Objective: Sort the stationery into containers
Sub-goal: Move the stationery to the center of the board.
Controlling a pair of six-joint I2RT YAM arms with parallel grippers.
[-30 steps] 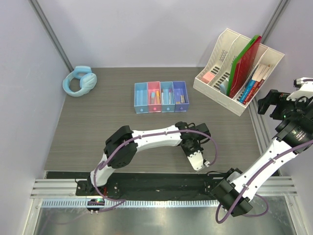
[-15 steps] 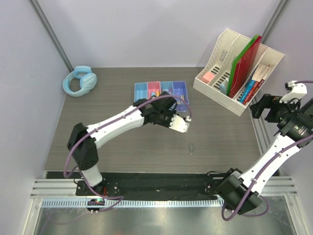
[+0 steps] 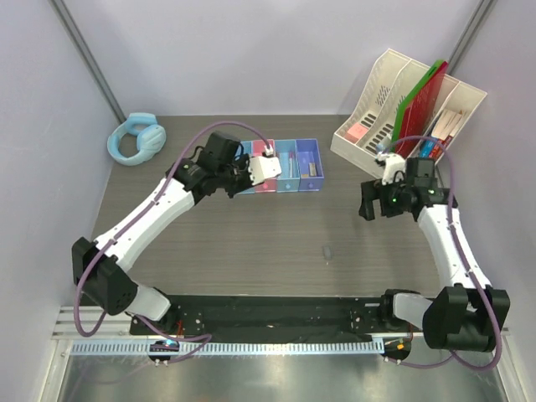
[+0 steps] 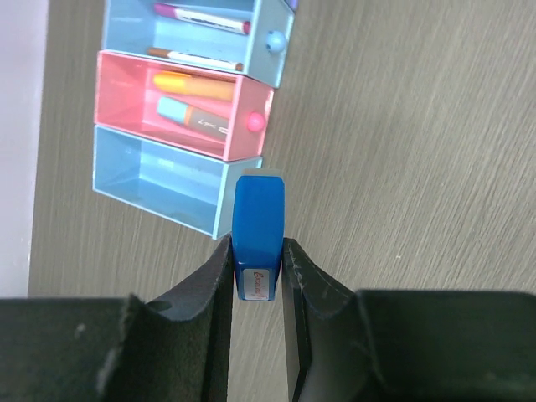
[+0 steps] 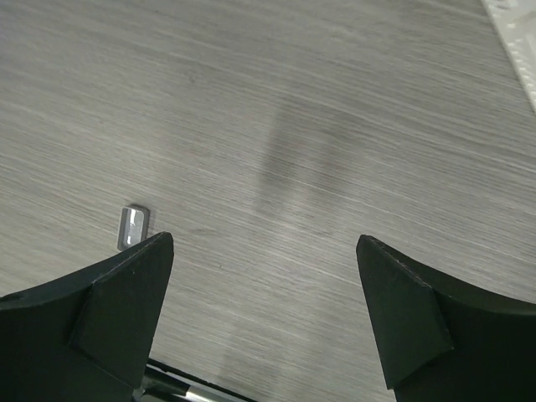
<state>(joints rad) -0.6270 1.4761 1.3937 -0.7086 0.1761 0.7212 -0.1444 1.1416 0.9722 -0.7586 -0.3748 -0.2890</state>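
Observation:
My left gripper (image 4: 256,244) is shut on a blue block (image 4: 258,226) with a small label. It holds the block above the table, just off the near end of the empty blue bin (image 4: 155,177). The pink bin (image 4: 117,92) beside it holds a yellow marker (image 4: 191,85) and a pale blue tube (image 4: 191,115). The blue bin beyond holds thin pens (image 4: 201,15). In the top view the bin row (image 3: 309,157) is partly covered by my left gripper (image 3: 244,177). A grey eraser (image 3: 327,251) lies on the table and also shows in the right wrist view (image 5: 132,227). My right gripper (image 5: 264,243) is open and empty above the table.
Light blue headphones (image 3: 136,139) lie at the back left. A cream slotted file organiser (image 3: 377,92) with red and green folders (image 3: 419,105) stands at the back right, just behind my right gripper (image 3: 368,203).
My left arm swung from the front middle of the table back to the bins with the blue block. My right arm came in from the right edge over the table. The grey eraser became visible.

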